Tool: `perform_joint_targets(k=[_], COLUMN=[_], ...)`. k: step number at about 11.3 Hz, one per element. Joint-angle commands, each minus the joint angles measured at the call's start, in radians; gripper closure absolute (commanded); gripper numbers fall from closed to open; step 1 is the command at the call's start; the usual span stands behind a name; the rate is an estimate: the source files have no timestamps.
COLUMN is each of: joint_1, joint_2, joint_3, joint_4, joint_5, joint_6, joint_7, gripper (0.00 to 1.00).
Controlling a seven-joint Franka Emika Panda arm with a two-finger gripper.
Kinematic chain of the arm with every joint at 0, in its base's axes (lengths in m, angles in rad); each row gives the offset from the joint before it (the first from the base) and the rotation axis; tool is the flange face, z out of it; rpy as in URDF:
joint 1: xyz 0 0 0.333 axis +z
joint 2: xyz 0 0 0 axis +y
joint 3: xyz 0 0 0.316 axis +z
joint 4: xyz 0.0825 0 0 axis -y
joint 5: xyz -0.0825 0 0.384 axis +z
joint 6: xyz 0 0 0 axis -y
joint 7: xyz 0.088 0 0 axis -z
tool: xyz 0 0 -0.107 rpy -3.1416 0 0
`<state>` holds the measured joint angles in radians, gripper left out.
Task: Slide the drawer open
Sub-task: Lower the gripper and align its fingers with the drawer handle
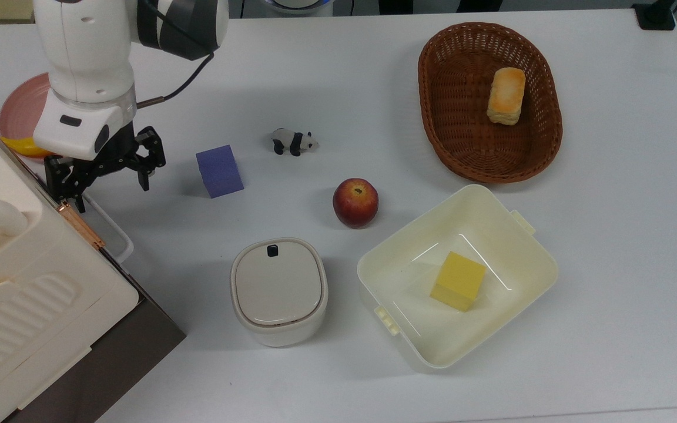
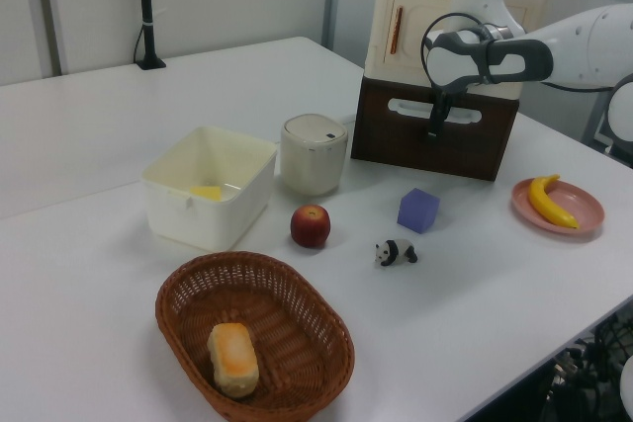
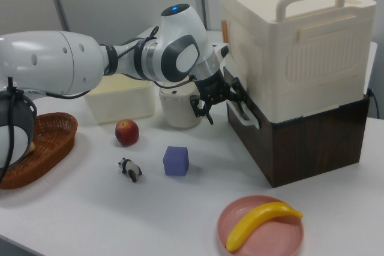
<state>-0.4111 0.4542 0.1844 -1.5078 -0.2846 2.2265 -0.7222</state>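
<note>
The drawer (image 1: 112, 361) is a dark brown box under a cream ribbed appliance (image 1: 27, 294) at the top view's lower left. Its front (image 2: 420, 143) looks flush with the cabinet and its side (image 3: 306, 139) is plain dark wood. Its white loop handle (image 1: 116, 242) sticks out from the front toward the table. My gripper (image 1: 108, 187) is open, its black fingers spread wide right by the handle. In the left view the gripper (image 2: 433, 127) hangs right in front of the handle (image 2: 406, 106). The right view has the gripper (image 3: 217, 105) beside the handle (image 3: 240, 114).
A purple cube (image 1: 219, 171) lies just right of the gripper, with a toy panda (image 1: 294, 141) and an apple (image 1: 355, 202) beyond. A lidded cream pot (image 1: 278, 291), a cream tub (image 1: 526, 258) holding a yellow block, a basket (image 1: 432, 88) with bread, and a pink plate (image 3: 240, 217) with a banana stand around.
</note>
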Motion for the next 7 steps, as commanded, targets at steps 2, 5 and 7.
perform_joint_targets(k=[2,5,7], joint_1=[0.023,0.023,0.023], joint_2=[0.004,0.004,0.004], joint_3=[-0.02,-0.02,-0.02], joint_4=[0.017,0.017,0.017], joint_5=[-0.021,-0.021,-0.021], joint_6=[0.008,0.008,0.008], joint_7=[0.044,0.049,0.05], gripper=[0.02,0.03,0.03])
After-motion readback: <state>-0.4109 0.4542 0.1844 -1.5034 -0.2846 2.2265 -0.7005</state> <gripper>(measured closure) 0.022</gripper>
